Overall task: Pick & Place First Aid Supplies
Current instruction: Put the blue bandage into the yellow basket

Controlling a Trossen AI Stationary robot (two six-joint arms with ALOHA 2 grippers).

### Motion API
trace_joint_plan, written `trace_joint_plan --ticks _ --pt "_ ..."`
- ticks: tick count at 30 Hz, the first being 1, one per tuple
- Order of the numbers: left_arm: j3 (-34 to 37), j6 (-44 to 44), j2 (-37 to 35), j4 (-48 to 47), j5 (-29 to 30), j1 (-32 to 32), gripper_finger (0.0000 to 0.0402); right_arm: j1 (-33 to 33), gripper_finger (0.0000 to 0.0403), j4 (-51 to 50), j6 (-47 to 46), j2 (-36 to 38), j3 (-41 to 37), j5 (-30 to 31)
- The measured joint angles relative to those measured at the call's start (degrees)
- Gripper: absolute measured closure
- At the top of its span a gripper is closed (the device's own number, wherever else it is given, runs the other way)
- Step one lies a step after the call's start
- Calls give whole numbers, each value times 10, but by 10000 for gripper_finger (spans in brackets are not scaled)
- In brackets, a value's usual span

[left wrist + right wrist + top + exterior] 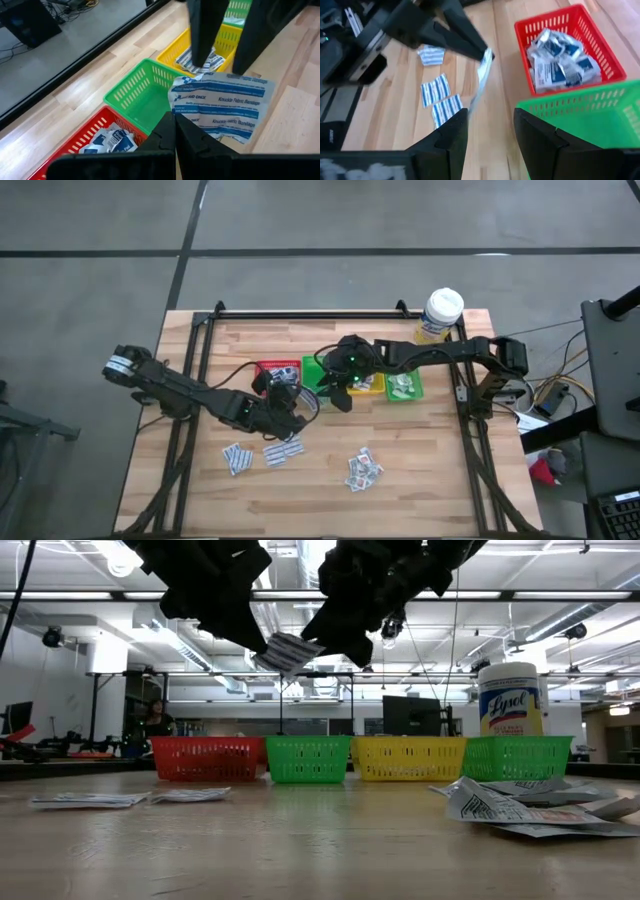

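One white packet with blue print (220, 107), a knuckle bandage by its label, hangs in the air, clamped between the closed fingers of the left hand (172, 127). It is held above the table (440, 490), just in front of the row of bins, near the red and first green ones. In the low view it shows as a tilted striped slip (283, 652) between the two dark hands.

The right hand (490, 135) hovers close by, its fingers apart and holding nothing, facing the edge of the packet (481, 82).

Four small bins stand side by side at the back of the table: one red bin (205, 758), one green bin (308, 758), one yellow bin (405, 758) and a second green bin (515, 757). The red bin holds a heap of packets (559, 60); the yellow bin holds a few strip packets (200, 59); the far green bin also holds some (404, 386).

On the bare wood lie two loose groups: strip packets (262, 453) in about three small clusters toward the left, and a pile of squarish packets (362, 469) toward the right; their exact count cannot be told.

One white-capped bottle (441, 313) with a yellow label stands behind the bins at the right rear corner.
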State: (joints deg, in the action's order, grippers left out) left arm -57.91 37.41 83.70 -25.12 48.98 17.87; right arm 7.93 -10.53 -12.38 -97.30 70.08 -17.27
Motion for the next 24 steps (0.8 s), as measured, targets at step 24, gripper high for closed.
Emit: trace_joint_plan --ticks 24 --pt "1 -1 0 16 -3 0 401 -7 248 -14 4 3 0 39"
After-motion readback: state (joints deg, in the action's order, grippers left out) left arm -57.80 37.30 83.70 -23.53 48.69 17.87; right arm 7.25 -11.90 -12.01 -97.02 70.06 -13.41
